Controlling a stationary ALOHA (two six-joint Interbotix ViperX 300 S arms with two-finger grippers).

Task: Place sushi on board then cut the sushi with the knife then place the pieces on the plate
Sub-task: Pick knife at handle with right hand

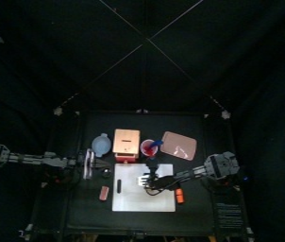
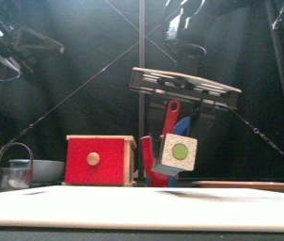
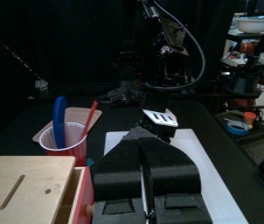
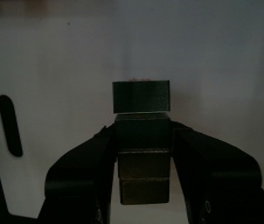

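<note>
From above, the board [image 1: 145, 194] lies at the table's 6 o'clock, close to the front edge, and its front half is bare. One pink-red toy [image 1: 105, 192] lies just off its 9 o'clock side and a second toy [image 1: 183, 195] just off its 3 o'clock side. Behind the board, from 10 to 2 o'clock, stand the bowl [image 1: 98, 145], box [image 1: 126, 143], cup [image 1: 152, 148] and tray [image 1: 179, 145]. The right gripper [image 1: 148, 177] is over the board's back half. The left gripper [image 1: 92, 168] rests off the board's 10 o'clock corner, in front of the bowl. From the front, the right gripper holds the sushi [image 2: 178, 151] tilted and clear of the board, with open air beneath it. The box is at the sushi's 9 o'clock, the cup and its red knife [image 2: 170, 118] are behind it, and the cutter [image 2: 17, 171] is far out at 9 o'clock. The left wrist view shows the left jaws pressed together on nothing, beside the box and cup. The right wrist view shows the right jaws parted only by the roll's width and clamped on its sides. One block juts past the jaw tips, and white board lies open all round it.
</note>
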